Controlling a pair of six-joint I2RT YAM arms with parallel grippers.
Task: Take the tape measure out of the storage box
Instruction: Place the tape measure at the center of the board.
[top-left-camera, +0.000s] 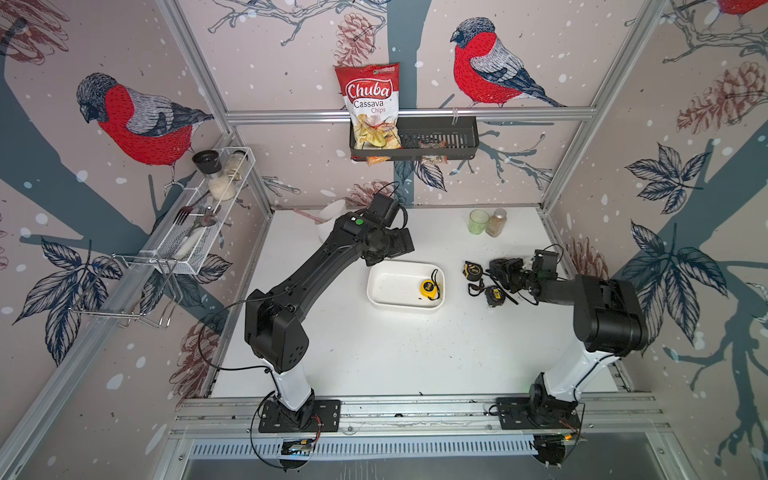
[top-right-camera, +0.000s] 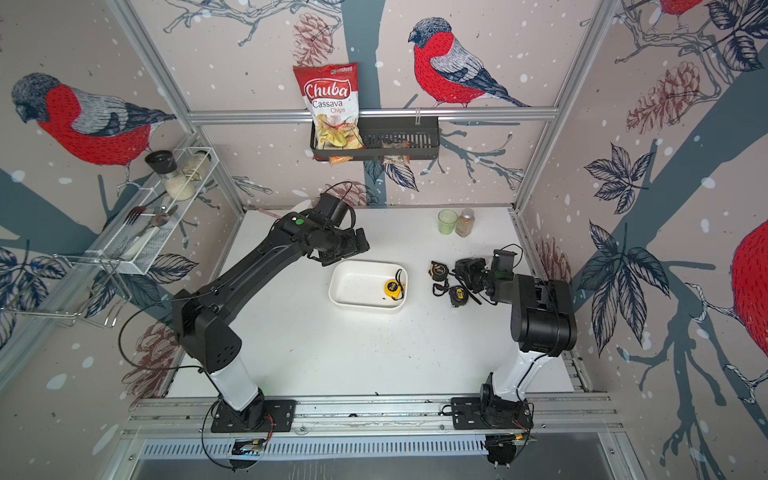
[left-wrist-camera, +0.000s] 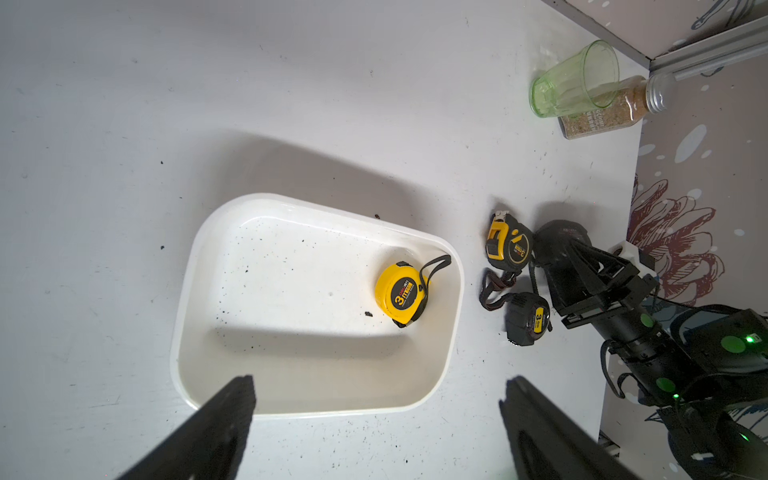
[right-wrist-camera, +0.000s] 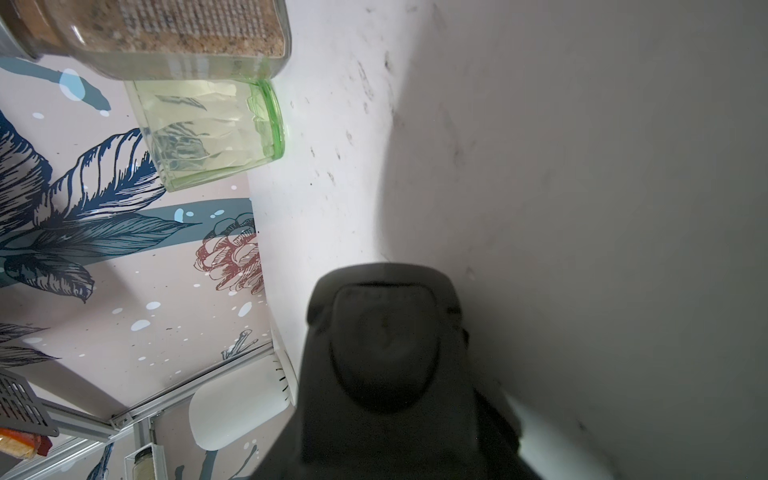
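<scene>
A yellow tape measure (top-left-camera: 430, 288) (top-right-camera: 392, 287) (left-wrist-camera: 401, 293) lies inside the white storage box (top-left-camera: 376, 286) (top-right-camera: 336, 286) (left-wrist-camera: 187, 291), near its right end. My left gripper (top-left-camera: 388, 249) (left-wrist-camera: 380, 380) hangs open over the box's far left rim with nothing between its fingers (left-wrist-camera: 237, 411). To the right of the box, my right gripper (top-left-camera: 503, 270) is low over the table. It has its fingers around a black tape measure (right-wrist-camera: 384, 345) (left-wrist-camera: 561, 239), which fills the lower middle of the right wrist view. Two more black-and-yellow tape measures (top-left-camera: 472, 271) (top-left-camera: 494, 296) lie on the table just left of it.
A green glass (top-left-camera: 478, 221) and a spice jar (top-left-camera: 496, 222) stand at the back right. A white cup (top-left-camera: 332, 216) sits behind my left arm. A black wall basket (top-left-camera: 449, 137) holds a chips bag. A wire rack (top-left-camera: 208, 216) hangs on the left wall.
</scene>
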